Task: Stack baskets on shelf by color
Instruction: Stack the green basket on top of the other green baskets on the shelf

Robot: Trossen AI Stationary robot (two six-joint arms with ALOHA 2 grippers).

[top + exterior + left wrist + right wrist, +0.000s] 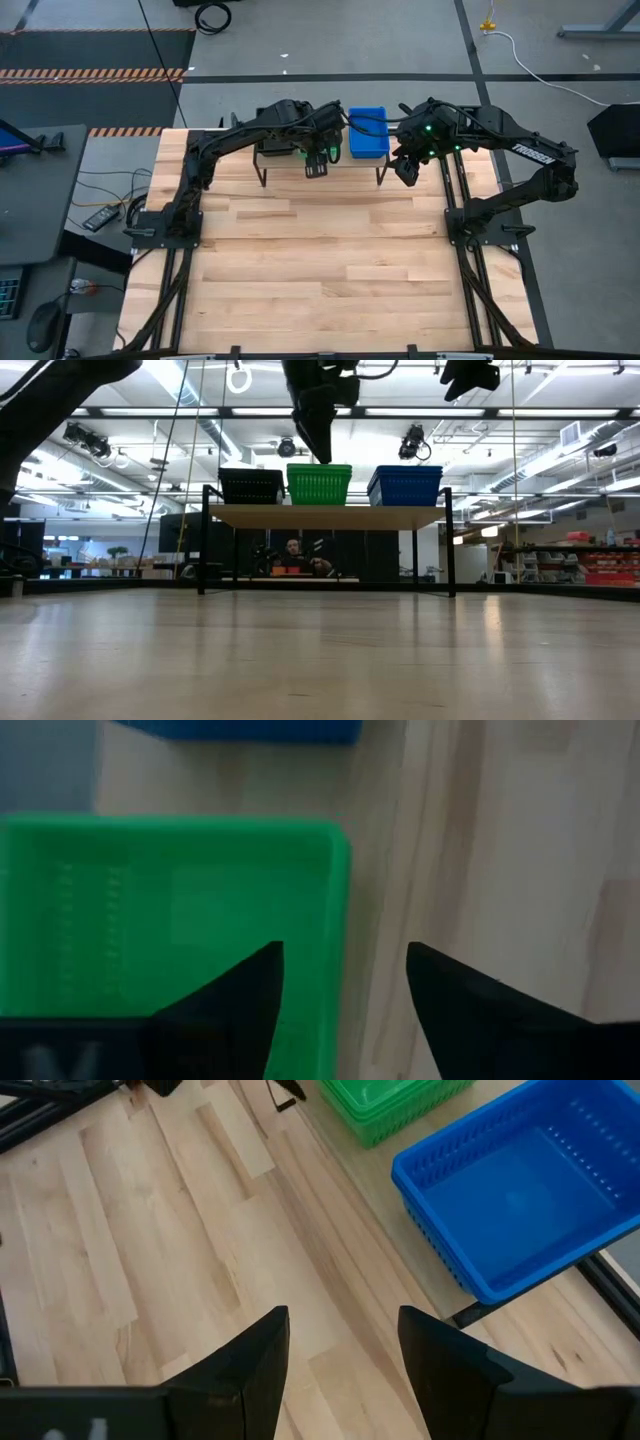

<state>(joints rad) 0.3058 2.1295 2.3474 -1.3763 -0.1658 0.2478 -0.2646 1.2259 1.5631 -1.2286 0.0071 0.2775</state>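
Note:
The shelf (pixel 330 516) stands at the table's far edge and carries three piles of baskets: black (pixel 250 486) on the left, green (pixel 320 484) in the middle, blue (pixel 405 486) on the right. My left gripper (pixel 322 448) is open, pointing down just above the green pile. In its wrist view one finger is over the green basket (pixel 170 910) and the other is beyond that basket's side wall. My right gripper (pixel 405 170) is open and hangs high by the shelf's right near corner, beside the blue basket (pixel 520 1200). The left arm hides most of the black and green piles in the high view.
The wooden tabletop (pixel 330 260) stretches wide in front of the shelf. The shelf's black legs (pixel 447 545) stand on it. A person (pixel 292 555) shows in the room behind, below the shelf top. Both arms' bases sit at the table's left and right sides.

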